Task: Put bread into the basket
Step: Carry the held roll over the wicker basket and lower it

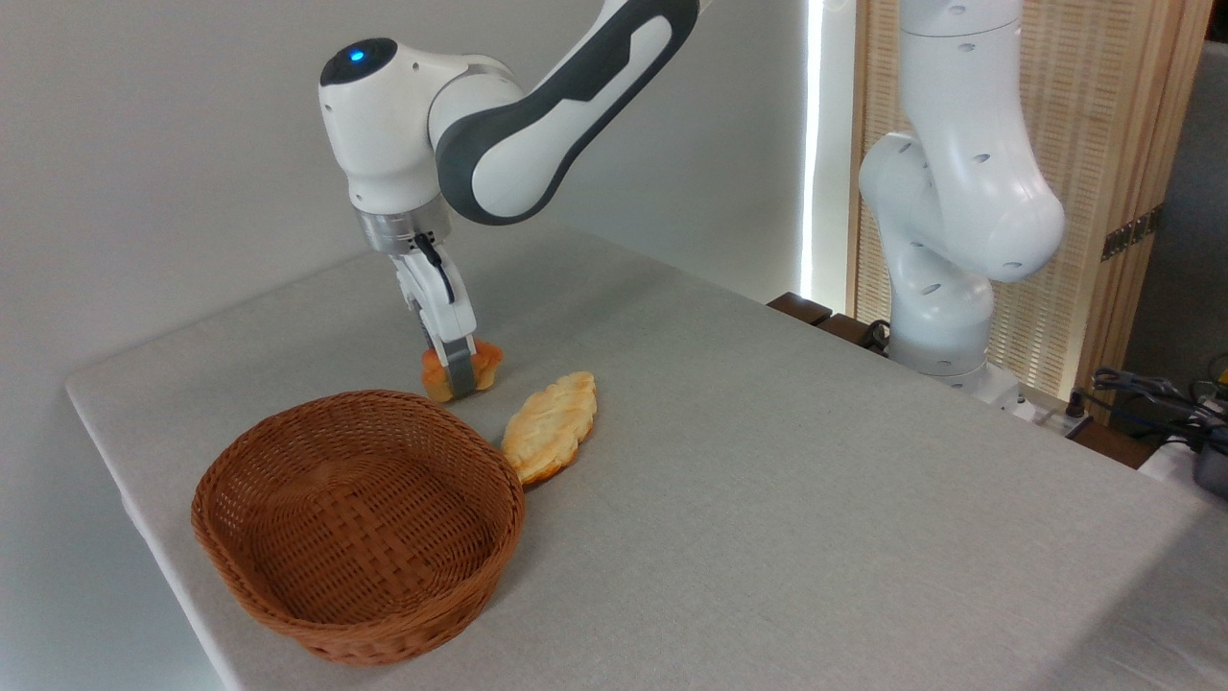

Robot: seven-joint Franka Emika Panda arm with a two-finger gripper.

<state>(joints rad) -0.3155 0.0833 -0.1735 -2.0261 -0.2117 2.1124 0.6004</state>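
Observation:
The bread [480, 367] is a small orange-golden bun lying on the table just behind the far rim of the basket [360, 523]. My gripper [459, 376] points down over the bun, and one grey fingertip [462, 372] stands in front of it, pressed against its side. The second finger is hidden behind the bun. The jaws look shut on the bread, which sits at table height or barely above it. The reddish-brown wicker basket holds nothing and sits near the table's front left corner.
A flat pale-yellow leaf-shaped pastry [552, 425] lies right of the basket, touching its rim. The arm's white base [945, 288] stands at the table's far right edge. The table's left edge [125, 480] runs close beside the basket.

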